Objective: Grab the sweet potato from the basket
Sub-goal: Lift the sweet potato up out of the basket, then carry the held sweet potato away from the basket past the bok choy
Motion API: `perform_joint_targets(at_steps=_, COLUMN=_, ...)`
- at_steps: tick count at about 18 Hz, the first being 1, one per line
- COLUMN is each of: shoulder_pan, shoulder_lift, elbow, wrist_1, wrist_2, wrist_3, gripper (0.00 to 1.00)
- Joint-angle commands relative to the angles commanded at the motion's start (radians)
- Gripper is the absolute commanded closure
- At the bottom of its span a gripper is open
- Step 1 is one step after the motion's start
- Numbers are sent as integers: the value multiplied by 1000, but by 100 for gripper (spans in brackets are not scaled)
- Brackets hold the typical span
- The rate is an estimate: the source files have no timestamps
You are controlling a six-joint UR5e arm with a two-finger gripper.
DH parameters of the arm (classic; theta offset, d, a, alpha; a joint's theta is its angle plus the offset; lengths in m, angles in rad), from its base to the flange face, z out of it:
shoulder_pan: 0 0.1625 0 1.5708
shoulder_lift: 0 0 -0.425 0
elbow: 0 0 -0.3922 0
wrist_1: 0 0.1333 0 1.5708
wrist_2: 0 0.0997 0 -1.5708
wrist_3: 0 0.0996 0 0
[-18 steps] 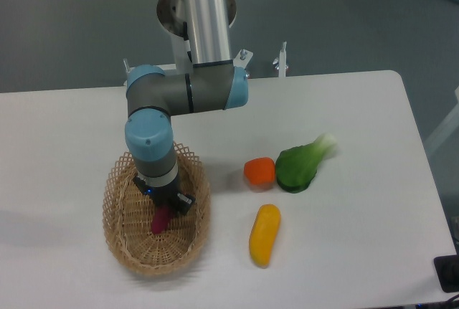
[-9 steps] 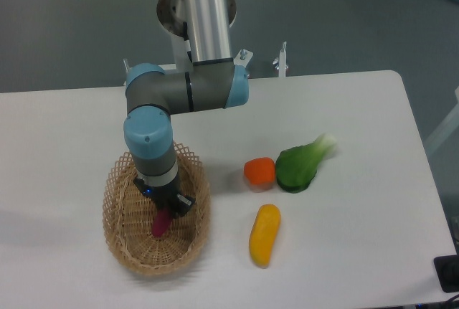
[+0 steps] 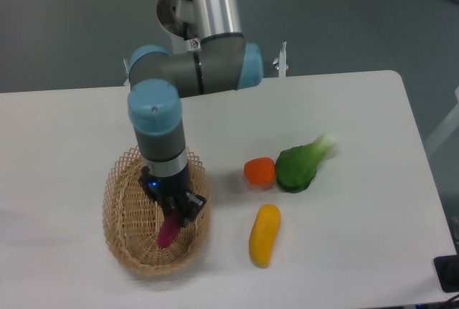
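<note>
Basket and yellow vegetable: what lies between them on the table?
Nothing: in the camera view, only bare white table separates the basket from the yellow vegetable.

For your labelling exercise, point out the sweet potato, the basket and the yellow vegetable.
sweet potato [image 3: 168, 233]: fixed camera view, on its magenta lower end below the jaws.
basket [image 3: 117, 201]: fixed camera view, on the left woven wall.
yellow vegetable [image 3: 264, 234]: fixed camera view, on its middle.
</note>
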Motion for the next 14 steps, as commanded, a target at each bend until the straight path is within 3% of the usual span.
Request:
perform_joint_targets(at_steps=4, shoulder_pan=84, shoulder_lift=21, elbow=66, wrist_1=-117, wrist_2=-9, wrist_3=78, gripper=73)
perform_joint_targets(at_steps=10, shoulder_pan=265, shoulder_lift=61, elbow=91, wrist_1=-250, wrist_2=-35, wrist_3=326, gripper=73)
perform_joint_targets(at_steps=14, shoulder_pan=367, shoulder_lift=63, elbow=92, wrist_1=-267, wrist_2=-34, wrist_3=481, gripper=73)
